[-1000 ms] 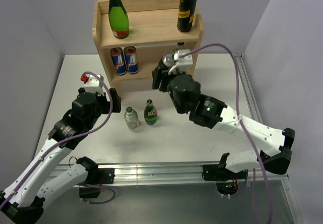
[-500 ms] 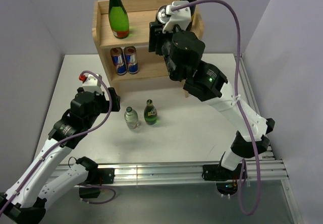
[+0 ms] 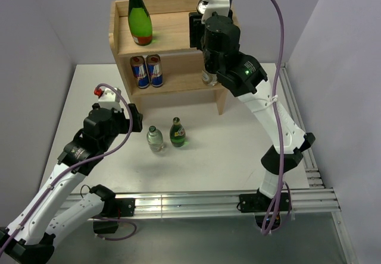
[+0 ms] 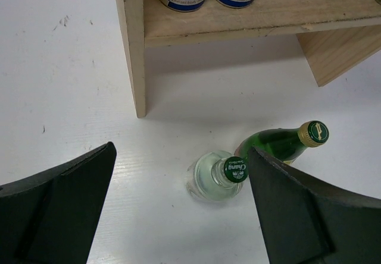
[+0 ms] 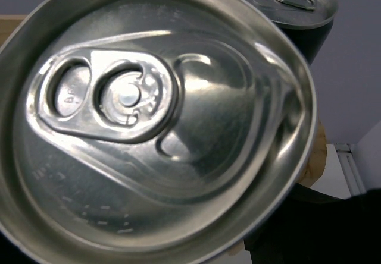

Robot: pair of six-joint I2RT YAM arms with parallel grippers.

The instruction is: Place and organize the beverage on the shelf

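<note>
Beverage can (image 5: 161,127) sits clamped in the right fingers (image 3: 197,29), arm reared tall over the top board of the shelf (image 3: 172,29); only its wrist camera shows a black can (image 5: 289,5) nearby. Left fingers (image 4: 181,157) gape low over a clear bottle (image 4: 211,184) and a green bottle (image 4: 280,145).

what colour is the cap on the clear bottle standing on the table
Green, with white lettering; the left wrist view shows the cap best.

Overhead, two wrist close-ups; shared shelf (image 3: 171,29)
</note>
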